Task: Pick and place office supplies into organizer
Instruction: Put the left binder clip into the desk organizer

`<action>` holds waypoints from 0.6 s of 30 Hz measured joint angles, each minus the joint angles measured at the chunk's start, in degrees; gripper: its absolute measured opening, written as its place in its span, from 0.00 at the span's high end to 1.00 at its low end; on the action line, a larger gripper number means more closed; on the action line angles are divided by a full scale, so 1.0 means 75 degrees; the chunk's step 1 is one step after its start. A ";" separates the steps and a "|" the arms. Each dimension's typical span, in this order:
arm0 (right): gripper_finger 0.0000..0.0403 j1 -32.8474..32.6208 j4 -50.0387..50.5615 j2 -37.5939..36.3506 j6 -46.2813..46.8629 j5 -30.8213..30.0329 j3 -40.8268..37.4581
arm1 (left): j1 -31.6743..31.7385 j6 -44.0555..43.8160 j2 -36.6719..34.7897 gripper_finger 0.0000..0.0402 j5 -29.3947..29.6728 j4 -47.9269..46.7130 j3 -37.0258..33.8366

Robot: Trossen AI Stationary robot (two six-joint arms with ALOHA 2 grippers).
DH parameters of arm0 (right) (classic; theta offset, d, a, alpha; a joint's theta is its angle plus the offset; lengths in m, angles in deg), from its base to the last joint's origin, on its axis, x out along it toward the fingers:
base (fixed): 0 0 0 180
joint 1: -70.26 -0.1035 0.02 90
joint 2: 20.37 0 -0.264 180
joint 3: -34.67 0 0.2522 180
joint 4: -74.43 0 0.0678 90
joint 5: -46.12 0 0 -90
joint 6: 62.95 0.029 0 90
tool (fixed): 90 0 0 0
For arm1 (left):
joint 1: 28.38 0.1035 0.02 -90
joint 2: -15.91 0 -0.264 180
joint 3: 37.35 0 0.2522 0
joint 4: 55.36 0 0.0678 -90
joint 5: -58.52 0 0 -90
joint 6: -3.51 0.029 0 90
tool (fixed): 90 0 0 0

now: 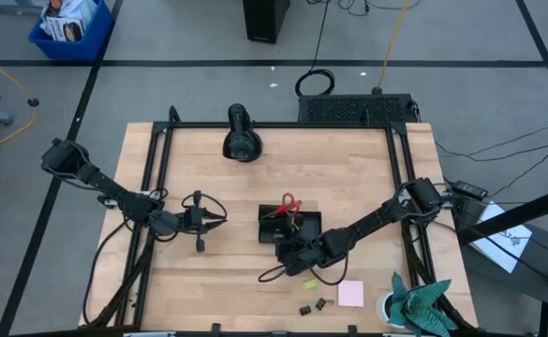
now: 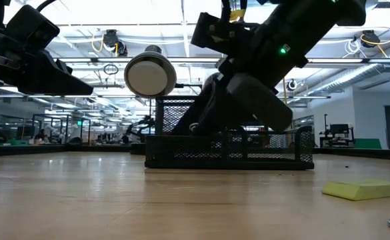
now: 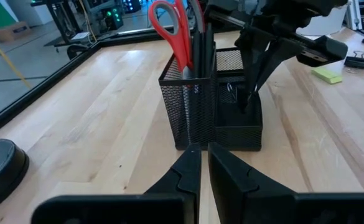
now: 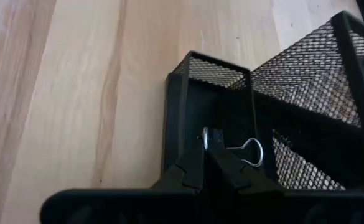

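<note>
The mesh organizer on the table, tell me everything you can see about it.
The organizer is a black wire-mesh desk tray, apparently metal, standing upright on the wooden table near its middle. It has a tall compartment and lower ones beside it. Red-handled scissors and dark pens stand in the tall part. The right gripper reaches into a low compartment, shut on a binder clip with silver wire handles. The left gripper waits apart from it, fingers nearly closed.

You're looking at two dark, jointed arms trailing black cables, the right arm (image 2: 281, 40) showing a small green light.
</note>
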State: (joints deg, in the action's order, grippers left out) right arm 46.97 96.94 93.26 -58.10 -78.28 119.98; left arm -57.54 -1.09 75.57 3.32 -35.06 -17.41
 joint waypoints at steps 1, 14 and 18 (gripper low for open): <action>1.00 0.0000 -0.0029 0.0000 0.0021 0.0000 0.0000 | 0.0002 0.0002 0.0001 0.91 0.0003 0.0000 0.0000; 1.00 0.0192 -0.0044 0.0000 0.0375 0.0522 0.0001 | 0.0186 0.0048 0.0000 0.91 -0.0012 -0.0001 0.0000; 1.00 0.0336 -0.0048 -0.0015 0.0644 0.1068 0.0004 | 0.0186 0.0043 0.0000 0.91 -0.0016 0.0000 0.0000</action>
State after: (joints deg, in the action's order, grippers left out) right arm 49.49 96.57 93.15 -53.27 -70.26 120.01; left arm -56.15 -0.76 75.57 3.20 -35.06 -17.41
